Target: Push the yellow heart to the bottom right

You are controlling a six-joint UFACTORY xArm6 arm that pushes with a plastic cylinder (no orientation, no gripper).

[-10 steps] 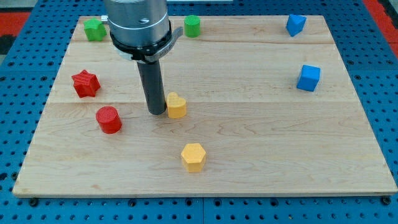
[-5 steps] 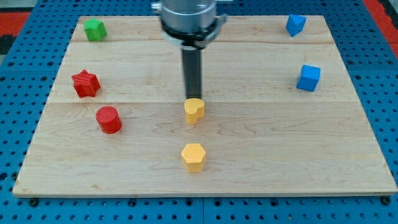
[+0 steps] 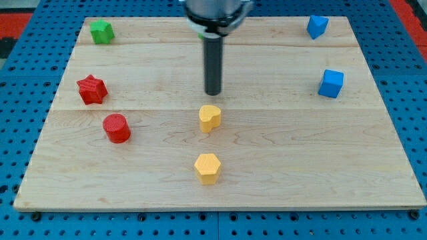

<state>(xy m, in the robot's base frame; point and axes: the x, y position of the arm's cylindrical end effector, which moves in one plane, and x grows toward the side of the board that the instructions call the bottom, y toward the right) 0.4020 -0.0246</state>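
The yellow heart [image 3: 209, 118] lies near the middle of the wooden board [image 3: 267, 153]. My tip [image 3: 213, 93] stands just above it in the view, a small gap apart and not touching. A yellow hexagon [image 3: 207, 168] lies below the heart, toward the view's bottom.
A red star [image 3: 92, 89] and a red cylinder [image 3: 117, 128] sit at the view's left. A green star [image 3: 101, 31] is at the top left. A blue block [image 3: 317, 26] is at the top right and a blue cube [image 3: 331, 83] is at the right.
My tip went from the heart's left to above it and pushed the heart right and slightly down. It has since drawn back upward, leaving a gap. The green block at the top is now hidden by the arm.
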